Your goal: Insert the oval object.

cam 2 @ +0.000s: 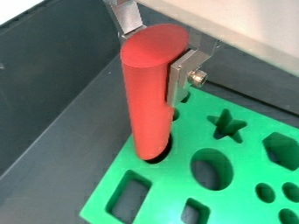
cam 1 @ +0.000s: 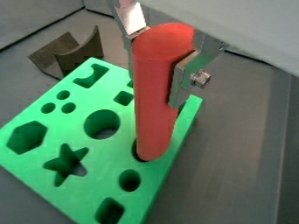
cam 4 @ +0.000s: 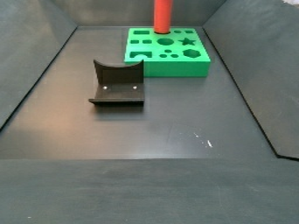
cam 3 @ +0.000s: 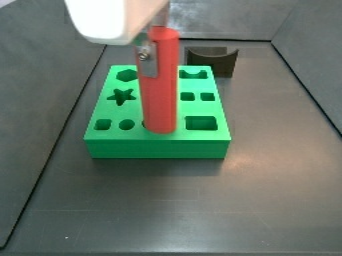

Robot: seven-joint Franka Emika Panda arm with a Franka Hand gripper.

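Note:
The oval object is a tall red peg (cam 1: 156, 87), upright, also in the wrist view (cam 2: 149, 96) and both side views (cam 3: 162, 80) (cam 4: 163, 15). Its lower end is just above a hole near an edge of the green block (cam 1: 87, 140), which has several shaped holes (cam 2: 222, 171) (cam 3: 160, 110) (cam 4: 170, 51). My gripper (cam 1: 162, 54) is shut on the peg's upper part, with a silver finger (cam 1: 184, 80) flat against each side; it shows too in the wrist view (cam 2: 155, 54) and a side view (cam 3: 147, 45). In the far side view the gripper is out of frame.
A dark grey notched block (cam 1: 65, 51) stands on the floor beyond the green block (cam 3: 214, 57). It sits in front of the green block in a side view (cam 4: 117, 83). Dark walls ring the floor (cam 4: 152, 140).

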